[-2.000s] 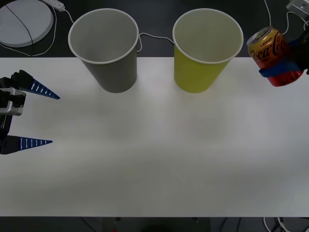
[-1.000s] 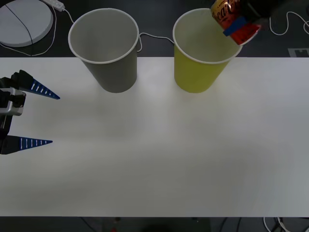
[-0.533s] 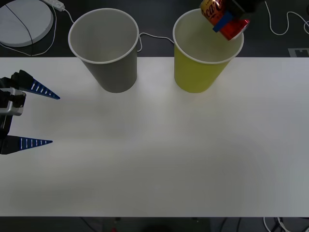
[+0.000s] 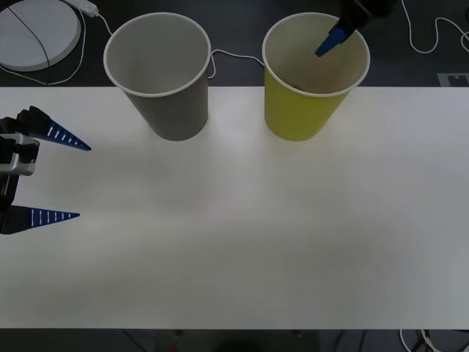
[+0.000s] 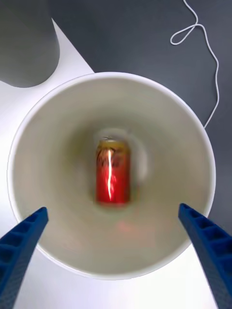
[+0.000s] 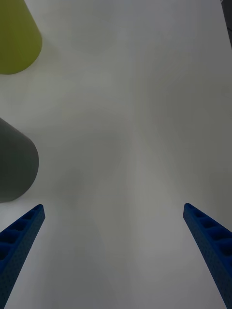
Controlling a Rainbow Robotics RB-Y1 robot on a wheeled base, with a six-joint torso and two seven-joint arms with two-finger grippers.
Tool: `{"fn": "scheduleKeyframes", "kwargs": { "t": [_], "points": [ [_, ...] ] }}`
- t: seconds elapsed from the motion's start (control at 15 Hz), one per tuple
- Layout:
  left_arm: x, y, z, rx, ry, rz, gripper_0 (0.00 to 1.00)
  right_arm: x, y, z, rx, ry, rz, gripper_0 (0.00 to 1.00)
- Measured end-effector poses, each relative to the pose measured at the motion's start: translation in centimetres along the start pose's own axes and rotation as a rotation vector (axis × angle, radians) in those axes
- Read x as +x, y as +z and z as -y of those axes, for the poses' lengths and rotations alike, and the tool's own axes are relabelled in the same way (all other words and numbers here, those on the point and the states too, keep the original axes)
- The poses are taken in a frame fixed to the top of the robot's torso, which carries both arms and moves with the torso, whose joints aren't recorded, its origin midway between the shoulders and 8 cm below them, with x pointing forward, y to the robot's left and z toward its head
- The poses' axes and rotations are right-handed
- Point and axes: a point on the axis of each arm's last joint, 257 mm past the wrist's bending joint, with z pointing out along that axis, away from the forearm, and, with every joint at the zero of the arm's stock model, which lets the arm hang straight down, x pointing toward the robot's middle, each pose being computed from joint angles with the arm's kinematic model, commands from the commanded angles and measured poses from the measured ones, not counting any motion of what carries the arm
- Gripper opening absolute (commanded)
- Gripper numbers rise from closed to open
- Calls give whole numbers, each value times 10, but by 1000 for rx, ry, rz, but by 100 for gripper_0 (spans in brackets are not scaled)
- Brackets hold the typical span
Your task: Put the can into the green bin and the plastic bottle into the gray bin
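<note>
The red-orange can (image 5: 112, 171) is inside the green bin (image 4: 297, 117), free of any grip and blurred against the bin's pale inner wall (image 5: 34, 130). My right gripper (image 4: 333, 38) hangs open over that bin's mouth, and its own view (image 5: 112, 210) looks straight down into it. The gray bin (image 4: 172, 110) stands upright to the left of the green one, with nothing visible inside. At the table's left edge my left gripper (image 4: 82, 182) rests open, holding nothing. The plastic bottle is out of view.
The two bins stand side by side at the far edge of the white table (image 4: 234, 242). Behind them lie a white round disc (image 4: 37, 33) and thin white cables (image 4: 234, 57) on a dark surface.
My right gripper carried the can leftward from the table's right edge to above the green bin, then opened. The can has dropped into the bin. The left arm has not moved.
</note>
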Motion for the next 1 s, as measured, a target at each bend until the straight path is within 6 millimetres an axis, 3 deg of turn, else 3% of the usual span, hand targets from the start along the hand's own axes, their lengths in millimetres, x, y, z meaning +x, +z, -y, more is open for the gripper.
{"fn": "scheduleKeyframes", "kwargs": {
  "t": [0.6, 1.0],
  "points": [
    [0, 0, 0, 0, 0, 0, 100, 34, -42, -14, -57, -50, 171, 100],
    [0, 0, 0, 0, 0, 0, 100, 86, -52, -45, -150, -220, 274, 100]
  ]
}}
